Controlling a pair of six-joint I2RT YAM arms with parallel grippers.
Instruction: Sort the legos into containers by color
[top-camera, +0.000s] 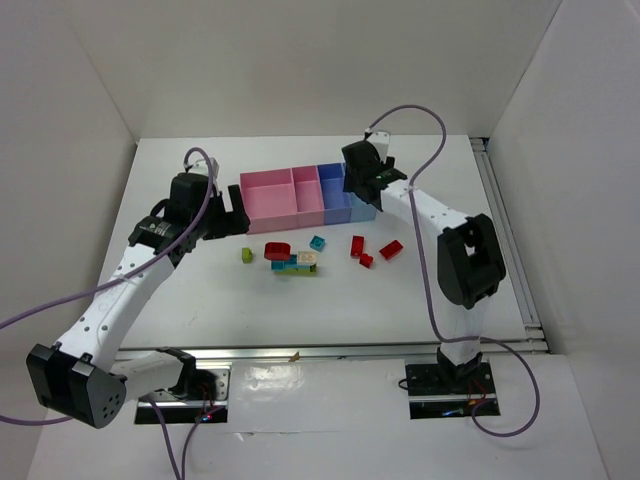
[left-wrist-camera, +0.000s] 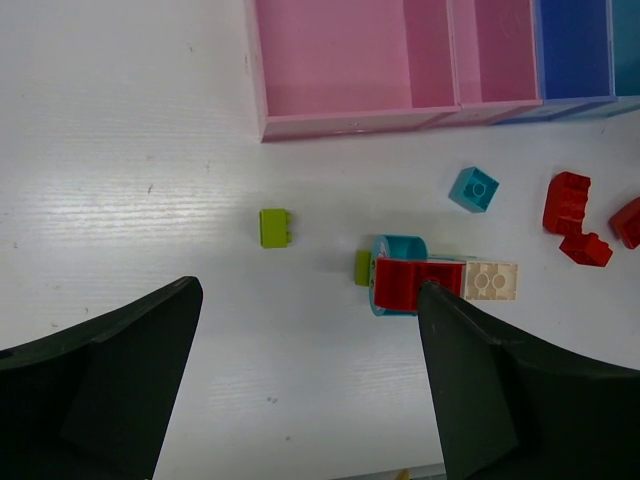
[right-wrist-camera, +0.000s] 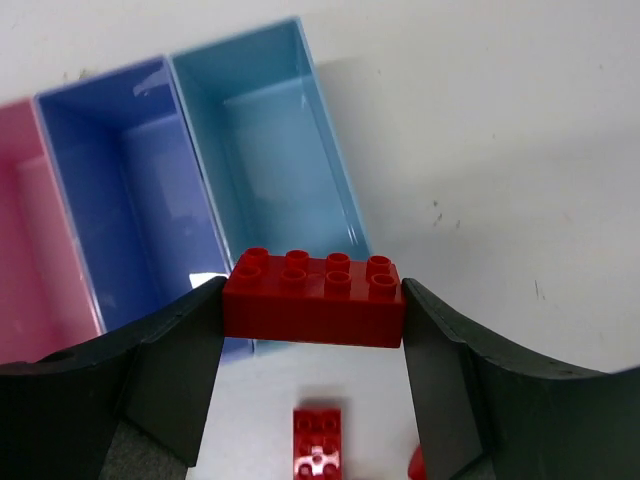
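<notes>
My right gripper (right-wrist-camera: 314, 305) is shut on a red two-by-four lego (right-wrist-camera: 314, 290), held above the near end of the light blue bin (right-wrist-camera: 268, 130), beside the periwinkle bin (right-wrist-camera: 120, 190). In the top view it (top-camera: 358, 186) hangs over the right end of the joined bins (top-camera: 272, 200). My left gripper (left-wrist-camera: 310, 290) (top-camera: 236, 216) is open and empty over the table, left of the bins. Loose on the table are a yellow-green lego (left-wrist-camera: 273, 227), a cyan lego (left-wrist-camera: 474, 188), and a stacked clump with a red piece (left-wrist-camera: 410, 283) and a beige brick (left-wrist-camera: 491, 281).
More red legos (top-camera: 357, 246) (top-camera: 390, 249) lie on the table in front of the bins' right end. The two pink bins (left-wrist-camera: 340, 60) look empty. White walls enclose the table on three sides.
</notes>
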